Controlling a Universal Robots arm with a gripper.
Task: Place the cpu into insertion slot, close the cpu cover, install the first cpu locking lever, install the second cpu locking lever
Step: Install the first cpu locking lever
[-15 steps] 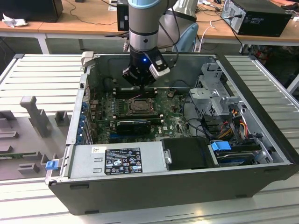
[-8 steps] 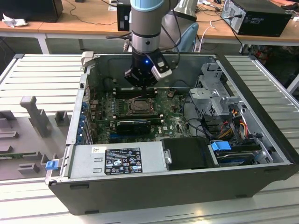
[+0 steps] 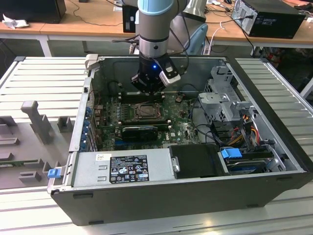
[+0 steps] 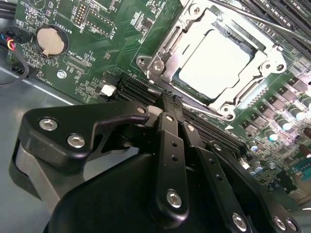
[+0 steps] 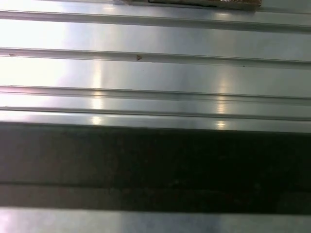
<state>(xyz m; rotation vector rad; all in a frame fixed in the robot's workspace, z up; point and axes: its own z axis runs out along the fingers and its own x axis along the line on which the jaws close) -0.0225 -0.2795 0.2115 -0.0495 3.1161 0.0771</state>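
The cpu (image 4: 215, 59), a flat square chip with a pale silvery face, lies in the insertion slot (image 4: 160, 60) on the green motherboard. The cpu cover (image 4: 265, 65), a silvery frame plate, lies flat around the chip, whose face shows through its window. A thin metal locking lever (image 4: 252, 17) runs along the socket's far side. My gripper (image 4: 171, 99) hovers just beside the socket, its black fingers (image 4: 167, 145) pressed together with nothing between them. In the exterior view the gripper (image 3: 146, 89) hangs a little above and behind the socket (image 3: 145, 111).
The open computer case (image 3: 195, 188) holds a power supply (image 3: 122, 169), a drive cage (image 3: 227, 93) and cable bundles (image 3: 247, 125). Long black card slots (image 4: 141, 92) and a coin battery (image 4: 50, 41) sit near the socket. The ribbed metal table (image 5: 155, 73) surrounds the case.
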